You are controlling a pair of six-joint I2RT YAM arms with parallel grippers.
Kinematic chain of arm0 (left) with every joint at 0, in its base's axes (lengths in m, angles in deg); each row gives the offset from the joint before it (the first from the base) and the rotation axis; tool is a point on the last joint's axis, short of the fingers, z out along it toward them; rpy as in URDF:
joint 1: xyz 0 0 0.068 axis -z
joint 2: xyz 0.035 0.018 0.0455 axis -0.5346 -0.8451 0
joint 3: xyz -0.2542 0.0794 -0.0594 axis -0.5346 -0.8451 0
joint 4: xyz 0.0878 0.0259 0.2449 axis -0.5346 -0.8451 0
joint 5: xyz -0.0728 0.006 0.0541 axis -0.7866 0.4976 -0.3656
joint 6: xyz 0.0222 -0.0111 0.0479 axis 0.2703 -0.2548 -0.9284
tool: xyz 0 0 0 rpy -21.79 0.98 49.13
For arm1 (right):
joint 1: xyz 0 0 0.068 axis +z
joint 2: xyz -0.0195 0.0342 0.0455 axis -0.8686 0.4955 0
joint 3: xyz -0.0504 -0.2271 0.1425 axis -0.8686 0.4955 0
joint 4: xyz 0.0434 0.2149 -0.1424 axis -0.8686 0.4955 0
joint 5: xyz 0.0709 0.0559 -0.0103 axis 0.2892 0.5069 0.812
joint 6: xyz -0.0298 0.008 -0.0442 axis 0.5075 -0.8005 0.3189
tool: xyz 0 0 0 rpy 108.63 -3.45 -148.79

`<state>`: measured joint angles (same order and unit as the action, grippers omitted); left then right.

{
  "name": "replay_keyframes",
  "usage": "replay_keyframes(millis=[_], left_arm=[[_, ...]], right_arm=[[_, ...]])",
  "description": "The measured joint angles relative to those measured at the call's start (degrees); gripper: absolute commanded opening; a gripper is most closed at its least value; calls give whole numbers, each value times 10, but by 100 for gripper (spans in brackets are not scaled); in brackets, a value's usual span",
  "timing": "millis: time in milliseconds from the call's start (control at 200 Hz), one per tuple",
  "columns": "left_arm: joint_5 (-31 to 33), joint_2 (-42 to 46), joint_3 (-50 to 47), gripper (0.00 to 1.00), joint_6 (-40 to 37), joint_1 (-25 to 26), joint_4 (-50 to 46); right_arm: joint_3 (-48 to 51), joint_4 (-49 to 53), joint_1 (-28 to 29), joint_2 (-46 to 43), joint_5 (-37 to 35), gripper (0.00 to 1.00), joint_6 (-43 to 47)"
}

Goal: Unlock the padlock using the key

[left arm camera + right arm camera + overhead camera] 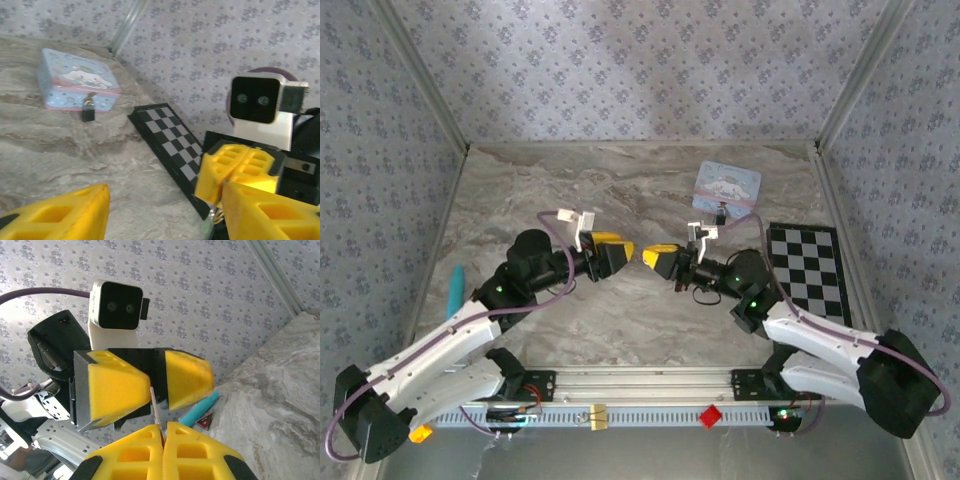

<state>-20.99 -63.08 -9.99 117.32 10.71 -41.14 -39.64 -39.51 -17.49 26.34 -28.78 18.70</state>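
Observation:
My right gripper (pixel 163 428) is shut on a thin silver key (pixel 156 402) whose blade sticks out toward the left arm. My left gripper (pixel 158 376) stands open, and the key's tip lies between its yellow fingers (pixel 116 390) without touching either. In the top view the left gripper (pixel 616 254) and the right gripper (pixel 656 260) meet nose to nose above mid-table. The tiny dark padlock (pixel 88 109) hangs at the front of the pale blue tin (pixel 75 80), far from both grippers. It is also seen as a dark padlock (pixel 721 212) below the tin (pixel 727 183).
A black-and-white checkerboard (pixel 807 265) lies at the right of the marble table (pixel 570 190). Near the left wall there is a teal pen (pixel 457 285). A small red tag (pixel 710 416) sits on the front rail. Patterned walls enclose three sides.

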Motion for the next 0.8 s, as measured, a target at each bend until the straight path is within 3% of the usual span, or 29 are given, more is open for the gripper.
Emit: replay_keyframes(millis=[50,150,315,515,800], left_arm=[[10,1,2,76,-6,-10,-12],[16,-22,22,76,-4,-50,-44],[65,-181,187,80,-16,-96,-171],[91,-383,350,84,-38,-95,-240],[66,-635,531,78,-43,-44,-240]], right_arm=[[-3,33,-4,-11,0,0,8],[-23,157,-13,-53,-22,0,44],[-123,435,-27,-120,-127,0,121],[-240,685,-42,-141,-263,0,159],[-249,875,-42,-203,-356,0,153]])
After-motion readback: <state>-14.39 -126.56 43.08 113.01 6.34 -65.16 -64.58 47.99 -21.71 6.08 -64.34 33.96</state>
